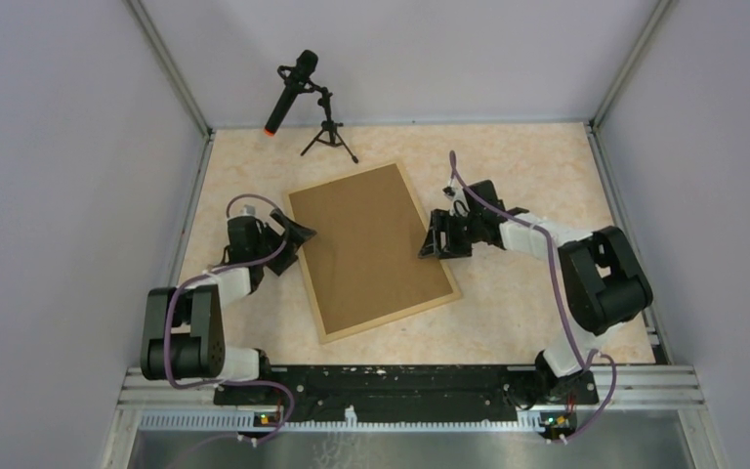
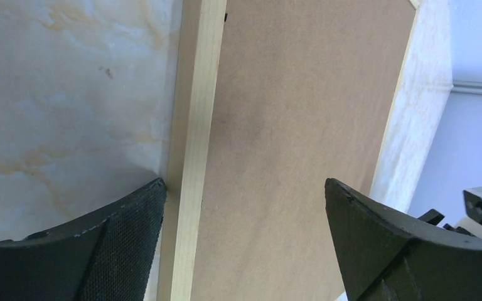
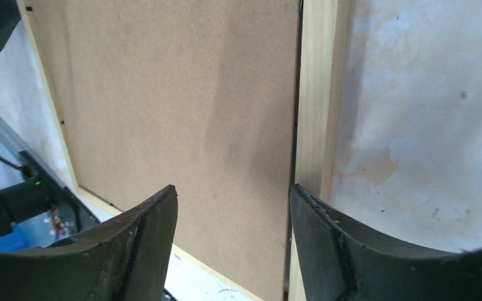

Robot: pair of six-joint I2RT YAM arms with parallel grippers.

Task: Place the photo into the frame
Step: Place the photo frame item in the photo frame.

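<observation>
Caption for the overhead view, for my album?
Left claw and right claw, open, flank a wooden frame lying backing board up; microphone behind.

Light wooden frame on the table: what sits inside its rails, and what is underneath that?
A plain brown flat backing board fills the light wooden rectangular frame, lying between its rails. Anything beneath the board is covered, so it cannot be seen in any view.

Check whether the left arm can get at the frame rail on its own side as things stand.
Probably yes. The left gripper is open, its fingers straddling the frame rail: one outside it, one over the brown backing board. Nothing lies between them and the rail. Whether they touch it is unclear.
</observation>
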